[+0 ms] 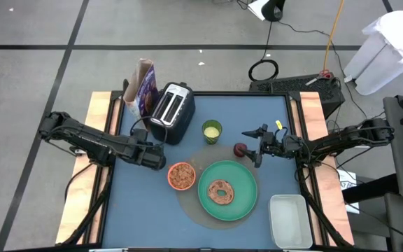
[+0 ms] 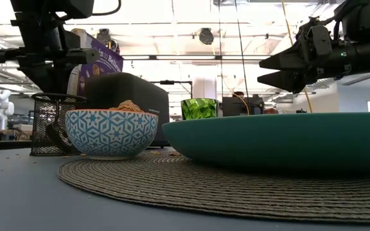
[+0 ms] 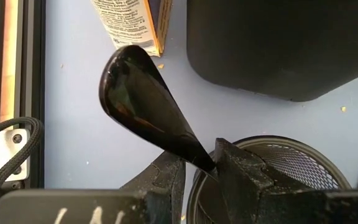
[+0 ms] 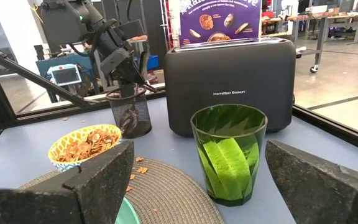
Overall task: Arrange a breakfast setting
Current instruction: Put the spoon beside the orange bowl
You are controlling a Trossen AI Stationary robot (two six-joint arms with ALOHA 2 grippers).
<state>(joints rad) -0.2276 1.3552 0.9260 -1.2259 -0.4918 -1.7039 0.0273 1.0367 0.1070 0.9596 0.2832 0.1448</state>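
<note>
A green plate [image 1: 243, 203] with a brown bagel [image 1: 221, 190] lies on a round woven mat [image 2: 191, 186]. Beside it on the mat is a cereal-filled bowl [image 1: 181, 176]. A dark-red fruit [image 1: 240, 149] lies on the table by the plate's far edge. The purple cereal box [image 1: 144, 87] stands behind a black toaster [image 1: 172, 112]. My left gripper [image 3: 204, 162] hangs over a black mesh cup [image 4: 129, 112], part open around a dark shiny spoon [image 3: 135, 99]. My right gripper [image 1: 252, 147] is level and open, just right of the fruit, touching nothing. My left gripper has the spoon's thin neck [image 3: 199, 155] between its two parted fingers, just below the spoon's bowl. The fingers slant down from the table's left side. The spoon's bowl sticks out past the fingertips, clear of the table. The fingers hide the handle, so where its end is does not show.
A green glass cup [image 4: 229, 152] stands between the toaster and the fruit. A white rectangular tub [image 1: 289, 220] sits at the near right corner. Crumbs lie scattered around the mesh cup and mat. Wooden rails run along the table's left and right edges.
</note>
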